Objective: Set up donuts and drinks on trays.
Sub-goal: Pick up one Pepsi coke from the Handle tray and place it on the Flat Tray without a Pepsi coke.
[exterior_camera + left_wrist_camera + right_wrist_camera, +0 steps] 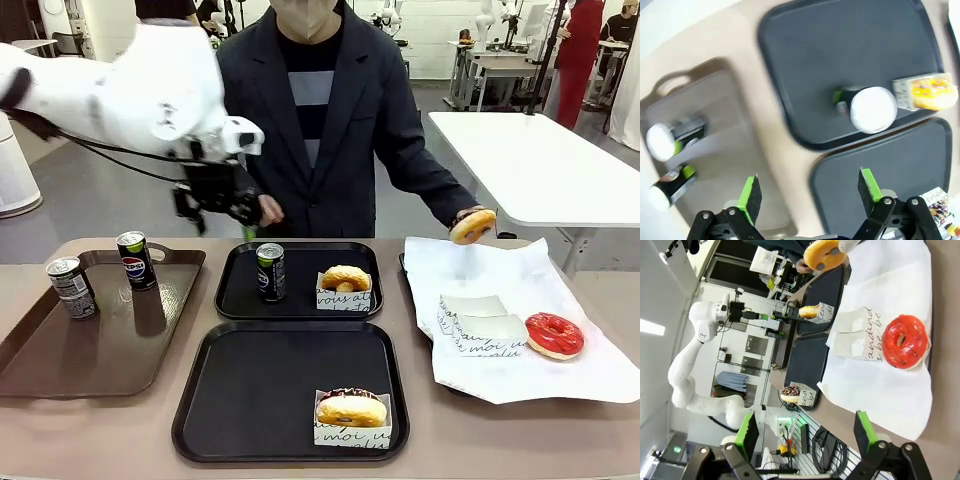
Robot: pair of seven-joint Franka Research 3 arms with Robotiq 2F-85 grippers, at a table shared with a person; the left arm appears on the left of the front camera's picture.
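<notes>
The left hand [810, 186] is held apart and empty above the desk [520, 440], likely because the near tray [260, 390], at 6 o'clock of the far tray [300, 263] and its can [270, 271], is furnished with a donut [351, 409] alone.

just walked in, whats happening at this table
Donuts and drinks are being set on trays. The left tool, open and empty, hovers by the far tray, which has a can and a sleeved donut. The near tray has a second sleeved donut. A person's hand holds a glazed donut over the white paper, where a red donut lies. Two cans wait on the brown tray.
</notes>
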